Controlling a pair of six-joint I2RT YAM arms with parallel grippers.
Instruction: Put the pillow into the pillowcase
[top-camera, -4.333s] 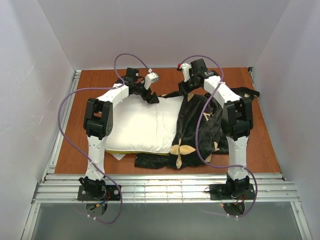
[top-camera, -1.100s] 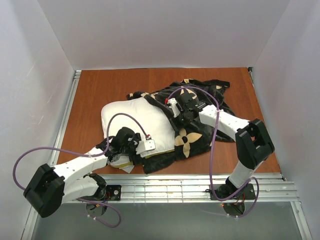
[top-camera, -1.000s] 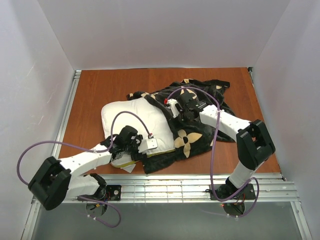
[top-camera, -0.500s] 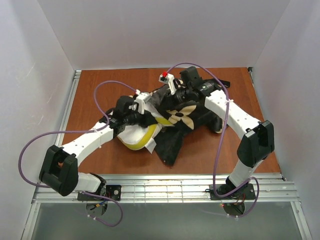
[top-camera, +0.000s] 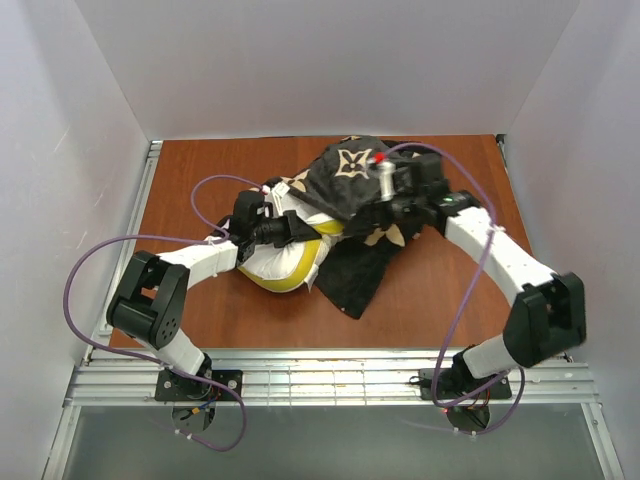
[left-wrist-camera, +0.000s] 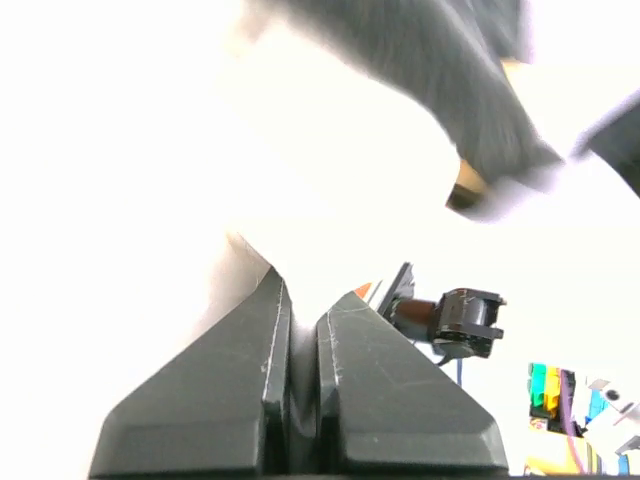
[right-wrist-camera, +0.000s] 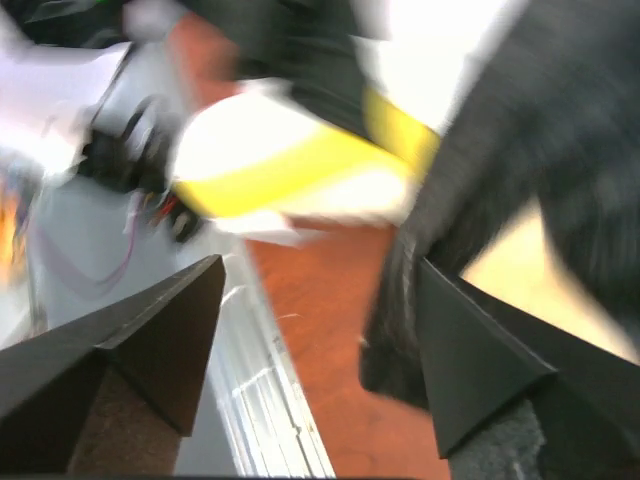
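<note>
Two arms mid-stuffing | left gripper (left-wrist-camera: 300, 290) pinched shut on pillow (top-camera: 285, 265) fabric | right gripper (right-wrist-camera: 320, 262) fingers apart beside pillowcase (top-camera: 345, 170) | advice: pinch hem, draw it over pillow slowly

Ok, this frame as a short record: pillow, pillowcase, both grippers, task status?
pillow: bunched up, yellow band showing
pillowcase: draped over the pillow's far end, rest trailing on the table
left gripper: shut on the pillow
right gripper: open, at the pillowcase
status: pillow only partly covered
</note>
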